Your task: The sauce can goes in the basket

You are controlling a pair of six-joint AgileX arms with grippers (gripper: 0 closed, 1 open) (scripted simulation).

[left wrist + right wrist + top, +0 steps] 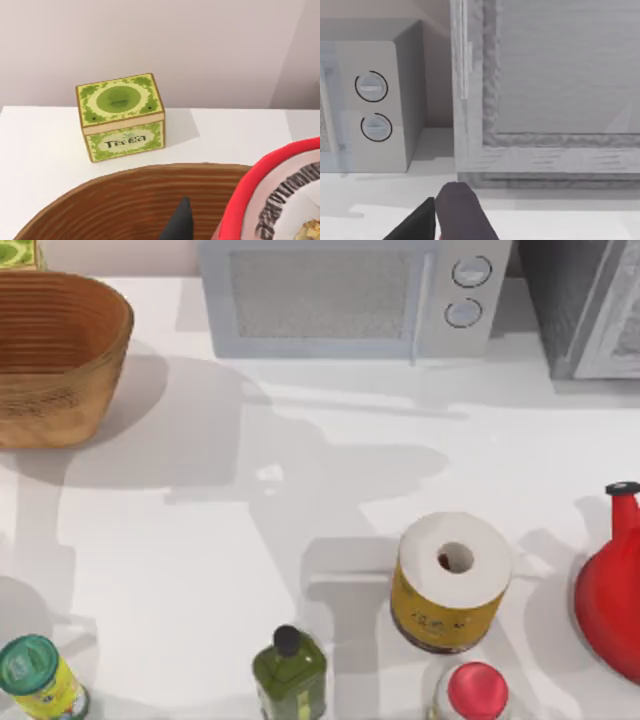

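The sauce can (272, 200), red with a printed label, hangs very close to the left wrist camera, just above the near rim of the basket (125, 200). My left gripper (225, 227) is shut on the sauce can, and one dark finger (181, 222) shows beside it. From above, the woven light-brown basket (50, 360) stands at the table's far left, its inside bare. My right gripper (437, 220) is idle and shut, low over the table in front of the grey cabinet (545, 90).
A green tea box (120, 117) stands behind the basket by the wall. A microwave (350, 300) is at the back. Paper roll (450, 580), olive-oil bottle (290, 670), red-capped bottle (475, 690), green-lidded jar (35, 680) and red jug (610, 590) line the front.
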